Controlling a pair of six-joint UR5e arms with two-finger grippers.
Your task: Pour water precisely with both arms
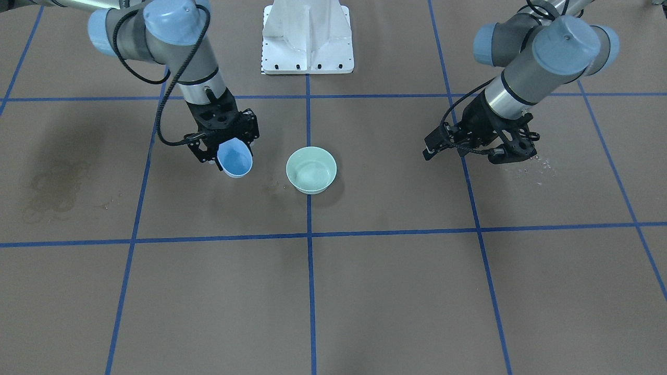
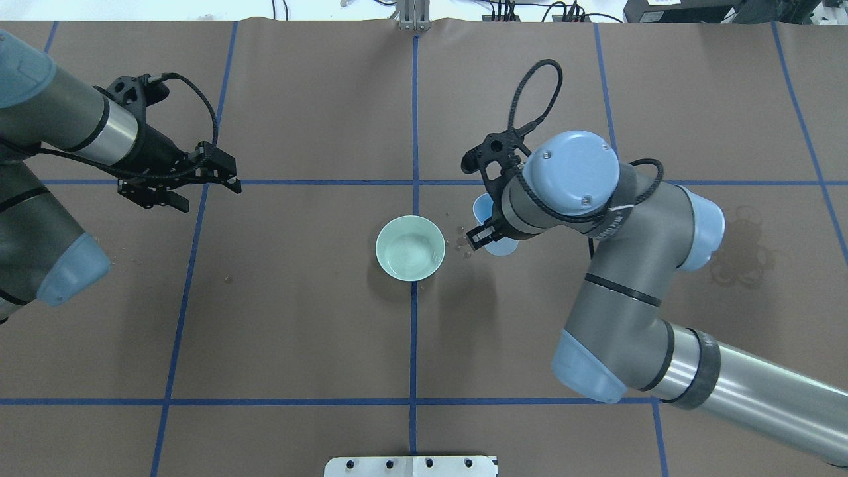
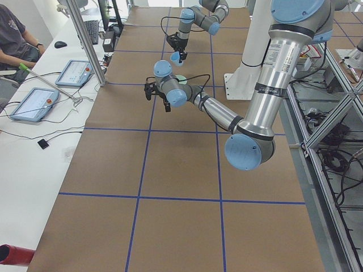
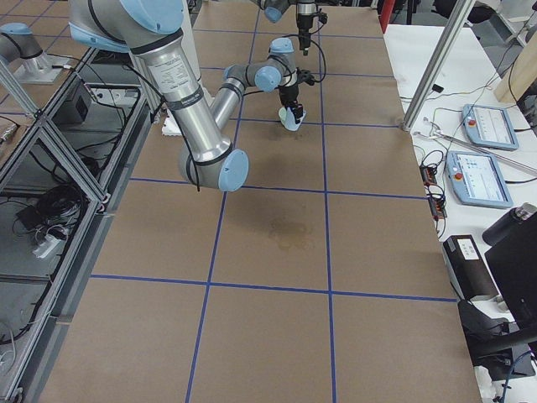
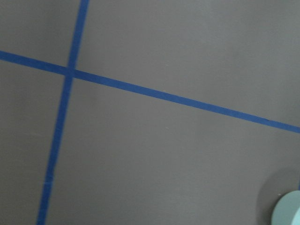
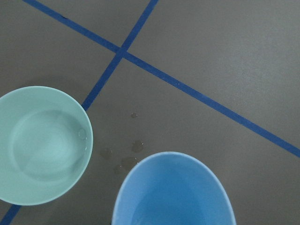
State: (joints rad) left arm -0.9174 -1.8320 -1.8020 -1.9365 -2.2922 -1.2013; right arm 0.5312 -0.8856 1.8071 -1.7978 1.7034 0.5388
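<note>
On the far left, the left gripper [image 2: 207,193] hangs over the brown paper-covered table [image 2: 298,318], jaws spread and empty, well apart from everything. At the centre stands the round mint-green plastic bowl [image 2: 411,248], with the water [image 6: 42,147] a shallow rippled pool inside. Spilled drops [image 6: 124,161] lie just right of it. Further right, the right gripper [image 1: 229,146] clamps a tilted pale blue plastic cup [image 1: 235,159], beside the bowl's rim, not over it. The right arm [image 2: 596,265] is nearer, and pouring would need a short leftward shift.

Robot lab: taped grid table [image 3: 181,170], teach pendants [image 3: 33,104]
</note>
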